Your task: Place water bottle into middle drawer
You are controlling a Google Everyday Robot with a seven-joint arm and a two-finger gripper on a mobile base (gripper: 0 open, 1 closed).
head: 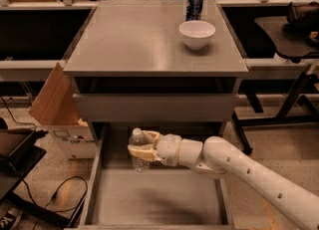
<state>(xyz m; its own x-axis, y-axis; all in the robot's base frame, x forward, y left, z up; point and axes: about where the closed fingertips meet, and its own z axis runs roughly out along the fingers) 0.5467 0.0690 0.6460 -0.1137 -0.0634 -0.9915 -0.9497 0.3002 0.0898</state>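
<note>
The water bottle is a small clear plastic bottle with a white cap, held upright over the back of the open middle drawer. My gripper is shut on the water bottle around its middle, with tan fingers wrapped on it. My white arm reaches in from the lower right. The drawer is a wide grey box with low side walls and a bare floor, pulled out toward the camera.
A white bowl and a blue soda can stand on the cabinet top. A plain grey drawer front sits above the open drawer. A cardboard box and cables lie on the floor at left.
</note>
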